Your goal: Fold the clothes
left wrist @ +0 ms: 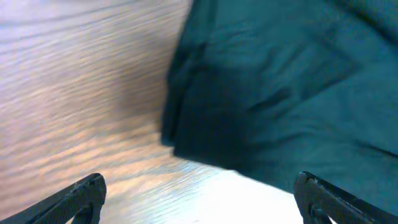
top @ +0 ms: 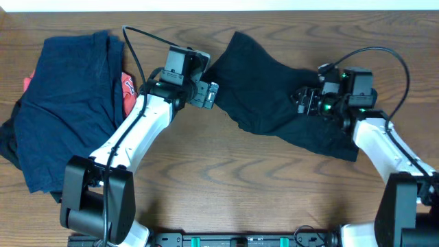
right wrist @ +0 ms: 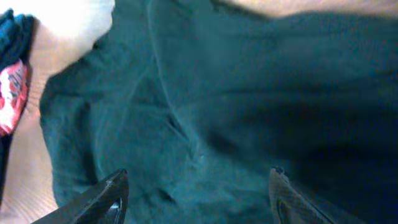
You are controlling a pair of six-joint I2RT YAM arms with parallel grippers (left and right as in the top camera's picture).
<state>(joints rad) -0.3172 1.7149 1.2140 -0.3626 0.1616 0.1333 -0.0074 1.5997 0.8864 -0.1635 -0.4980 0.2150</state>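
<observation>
Black crumpled cloth garment [top: 274, 96] lies unfolded on wooden table [top: 226, 185], centre-right. Left claw [left wrist: 199, 190] apart, empty, at garment's left edge. Right claw [right wrist: 196, 186] apart, over garment. Navy clothes heap [top: 62, 110] far left, untouched. Judgement: folding barely begun.

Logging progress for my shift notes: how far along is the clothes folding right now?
Done: nothing looks folded. In hand: the black garment lies rumpled, with the left arm at its left edge and the right arm over it, jaws open. Left: that fold, plus the navy pile and red item.
</observation>
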